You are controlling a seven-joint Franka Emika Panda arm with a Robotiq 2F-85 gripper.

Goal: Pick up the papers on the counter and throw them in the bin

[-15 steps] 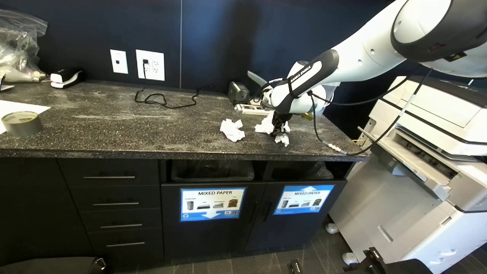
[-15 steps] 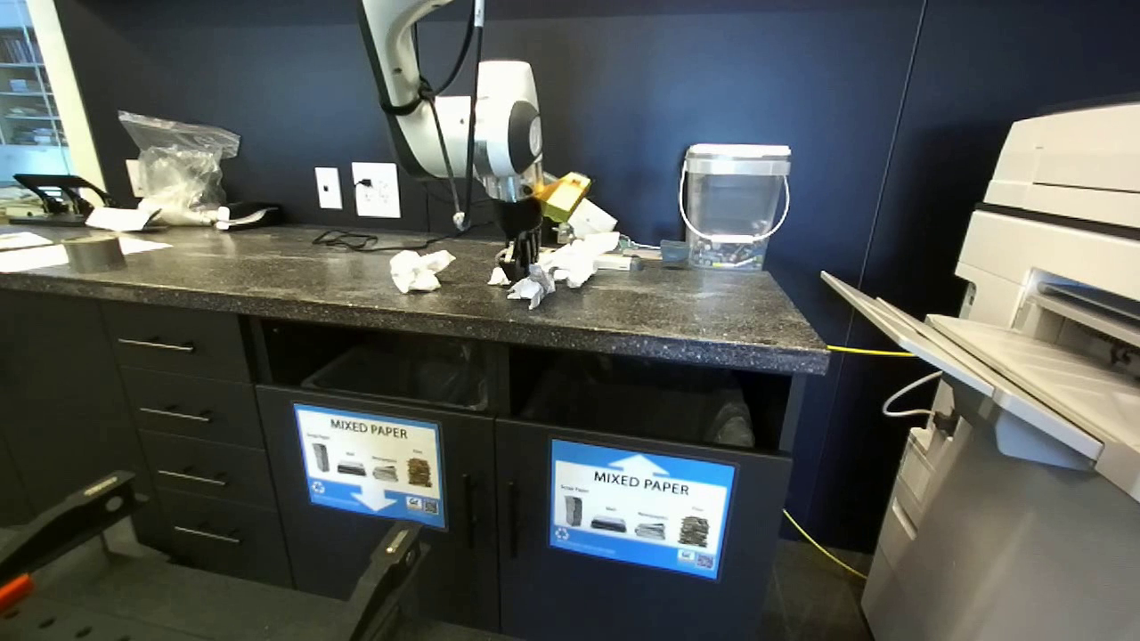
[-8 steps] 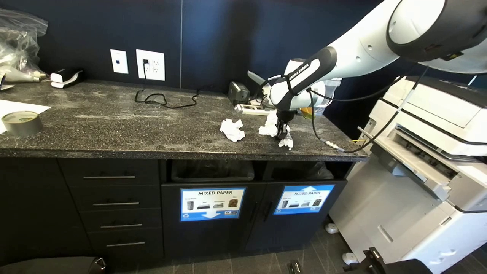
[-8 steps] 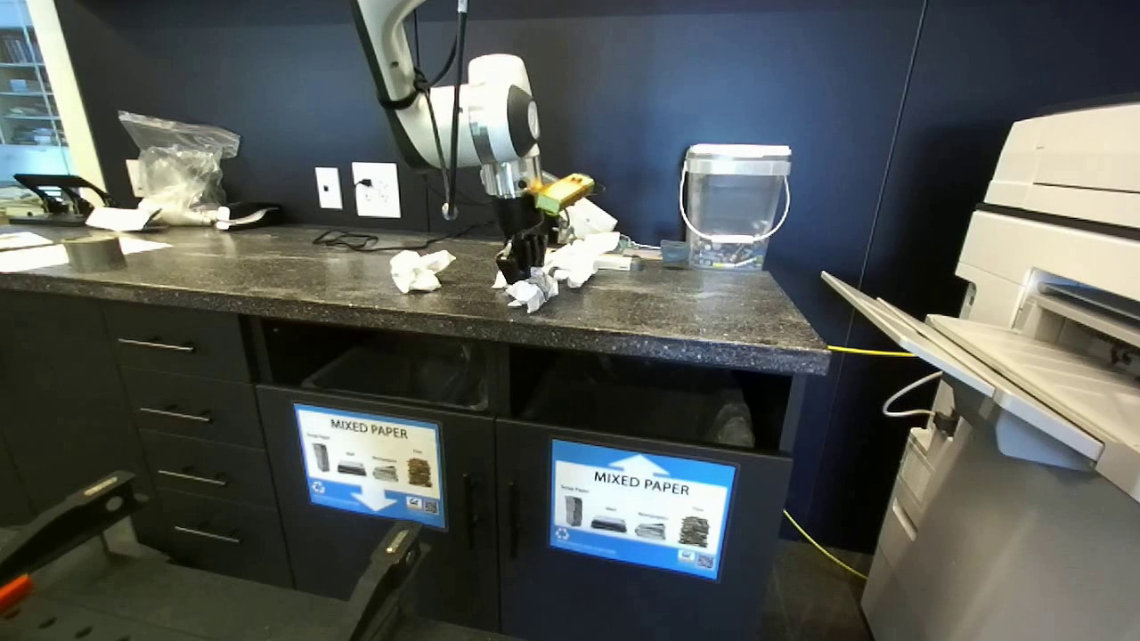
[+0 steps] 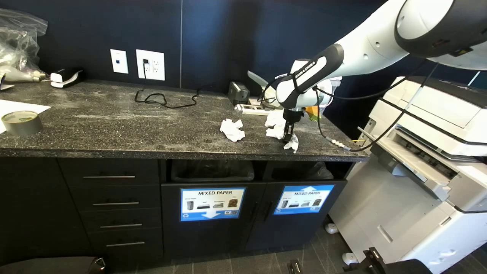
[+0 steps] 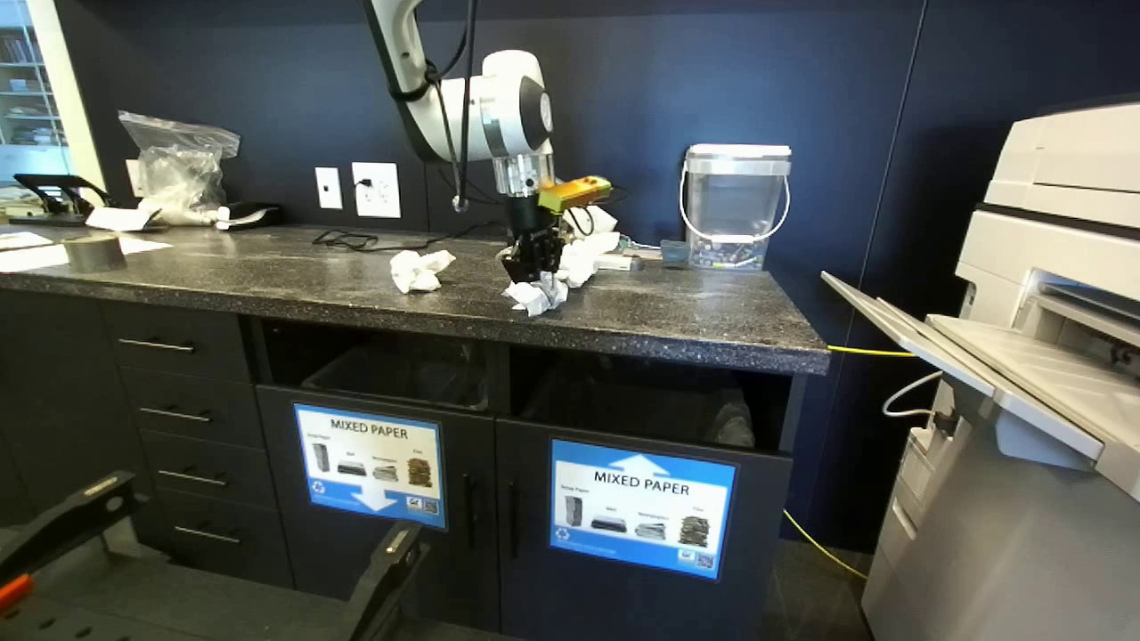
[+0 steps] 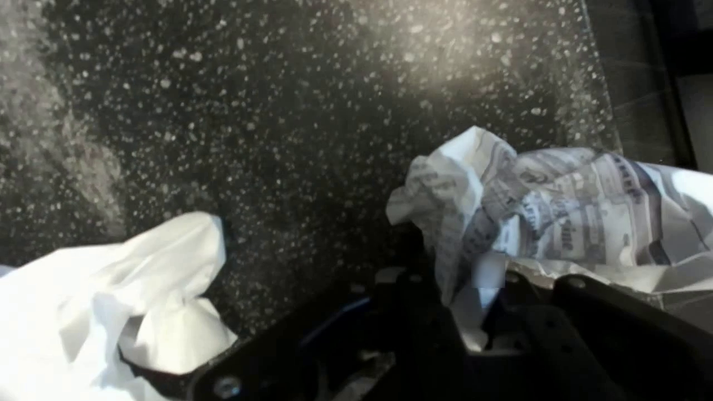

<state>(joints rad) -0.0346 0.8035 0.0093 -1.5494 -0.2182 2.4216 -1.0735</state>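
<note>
Wrist view: end effector point(image 7: 465, 292) was clamped on a crumpled printed paper point(image 7: 579, 211), near the front edge of the surface point(image 7: 312, 100). In an exterior view, bare room ran to the right front corner; crumpled white paper point(image 6: 582, 262) lay just behind, a loose wad point(image 6: 419, 271) apart to the left.

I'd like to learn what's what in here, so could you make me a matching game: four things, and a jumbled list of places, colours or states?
Things:
1. printed paper wad
2. roll of tape
3. bucket
4. MIXED PAPER signs

Matches:
A. on the cabinet doors
B. see-through
C. pinched in the gripper
D. grey

Pairs: 1-C; 2-D; 3-B; 4-A
</note>
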